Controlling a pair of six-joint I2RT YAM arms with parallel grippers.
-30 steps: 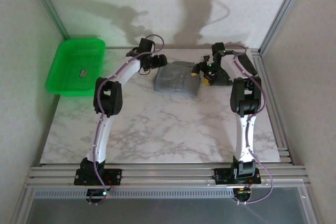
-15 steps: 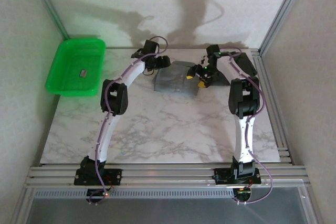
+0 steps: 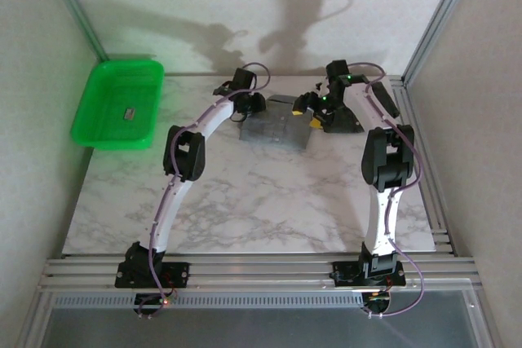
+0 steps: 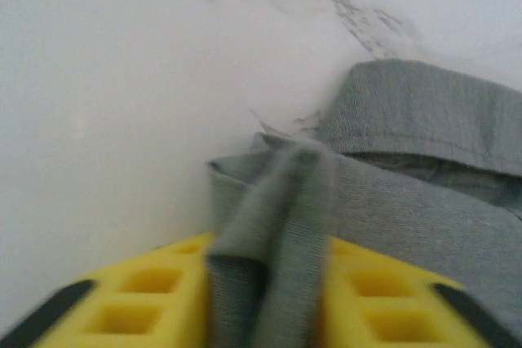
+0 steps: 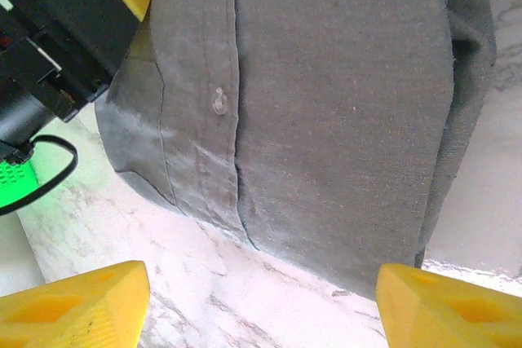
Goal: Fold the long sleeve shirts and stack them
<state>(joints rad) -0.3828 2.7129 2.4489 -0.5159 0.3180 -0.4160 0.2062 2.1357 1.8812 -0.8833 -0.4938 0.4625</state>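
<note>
A folded grey long sleeve shirt (image 3: 273, 125) lies at the back of the marble table. My left gripper (image 3: 254, 107) sits at the shirt's left back corner. In the left wrist view its yellow fingers (image 4: 155, 299) are shut on a bunched fold of the grey cloth (image 4: 273, 209). My right gripper (image 3: 307, 114) hovers over the shirt's right edge. It is open (image 5: 261, 307), with bare marble and the hem of the grey shirt (image 5: 342, 79) between its yellow fingertips (image 5: 73, 307). A dark mass that may be the charcoal shirt (image 3: 347, 122) lies under the right arm.
A green plastic tray (image 3: 98, 124) with a small object (image 3: 129, 113) in it overhangs the table's left back corner. Aluminium frame posts and walls close in the back and the sides. Bare marble table (image 3: 245, 201) stretches toward the arm bases.
My left arm has swung right to the grey shirt's corner and its jaws have shut on a fold of cloth. The right gripper has shifted slightly and stays open.
</note>
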